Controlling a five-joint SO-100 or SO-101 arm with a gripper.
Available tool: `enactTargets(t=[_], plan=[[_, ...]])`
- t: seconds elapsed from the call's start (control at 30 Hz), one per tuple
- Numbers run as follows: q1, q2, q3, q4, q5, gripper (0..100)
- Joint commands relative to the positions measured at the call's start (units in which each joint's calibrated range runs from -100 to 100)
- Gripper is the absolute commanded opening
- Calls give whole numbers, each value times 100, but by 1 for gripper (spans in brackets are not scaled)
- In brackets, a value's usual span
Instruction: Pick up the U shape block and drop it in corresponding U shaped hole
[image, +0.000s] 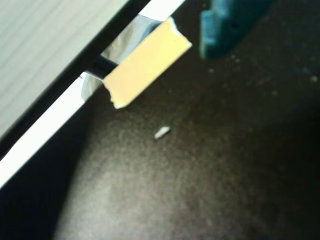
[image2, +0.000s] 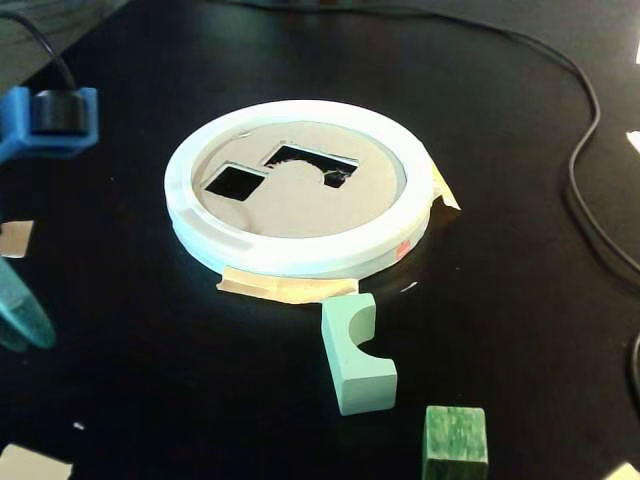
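Note:
The pale mint U shape block (image2: 355, 355) lies on the black table in front of the disc, with its notch facing right. The U shaped hole (image2: 310, 163) is a dark cutout in the tan disc (image2: 300, 205), which sits inside a white rim (image2: 300, 255). My gripper (image2: 15, 318) shows only as a teal finger at the left edge of the fixed view, well to the left of the block and apart from it. In the wrist view, a teal jaw piece (image: 227, 25) sits at the top over bare table. Neither the block nor the hole shows there.
A smaller square cutout (image2: 235, 181) is beside the U hole. A dark green cube (image2: 455, 440) stands to the front right of the block. Tape strips (image2: 285, 288) hold the rim down. A black cable (image2: 590, 200) runs along the right. Yellow tape (image: 145, 65) marks the table edge.

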Motion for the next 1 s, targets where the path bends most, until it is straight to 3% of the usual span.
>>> enactTargets(t=[0.0, 0.97], plan=[[-30, -36, -238, -79, 10, 78], [-43, -36, -366, -89, 10, 78]])
